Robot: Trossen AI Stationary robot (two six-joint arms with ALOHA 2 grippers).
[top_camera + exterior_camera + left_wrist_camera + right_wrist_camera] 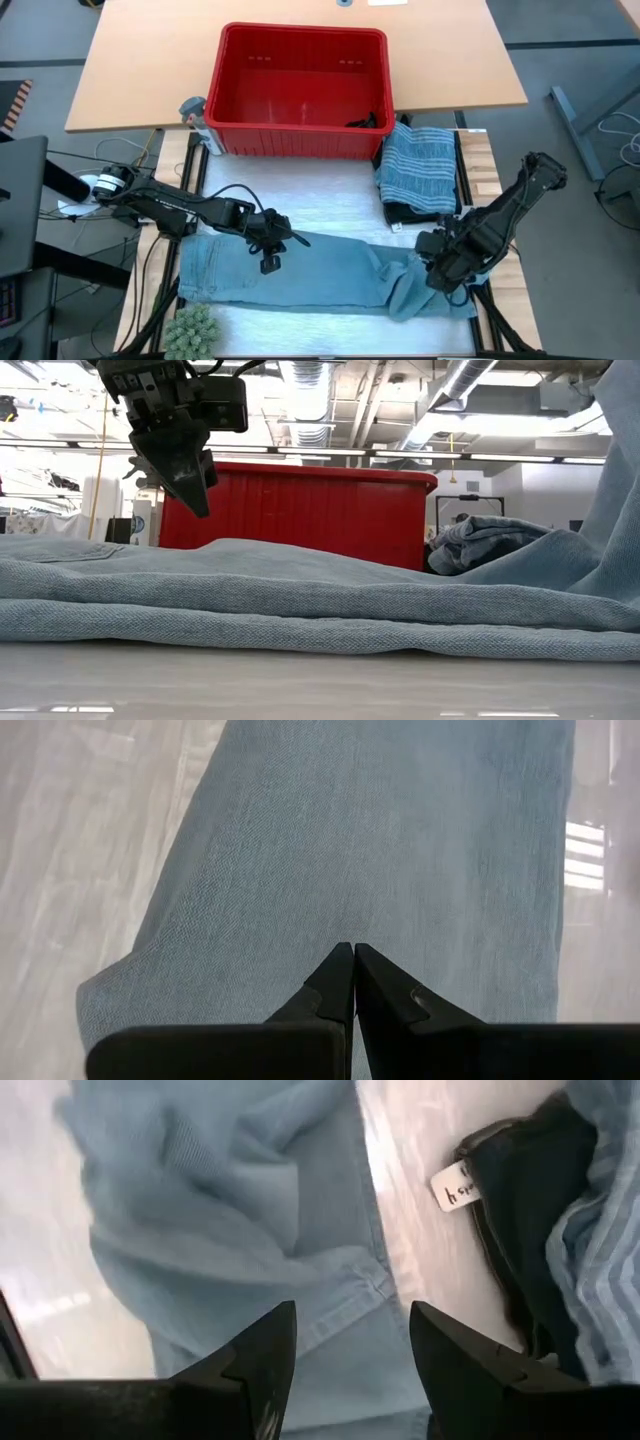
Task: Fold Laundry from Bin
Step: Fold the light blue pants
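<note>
I see the left gripper (270,262) with fingers pressed together, empty, above the light blue jeans (300,272). The right gripper (352,1342) is spread over their bunched end. The red bin (300,92) sits behind, the striped folded stack (418,165) beside it.

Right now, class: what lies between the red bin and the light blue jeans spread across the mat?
In the high view, only a bare strip of pale mat separates the red bin from the light blue jeans. The striped folded stack sits off to the side.
</note>
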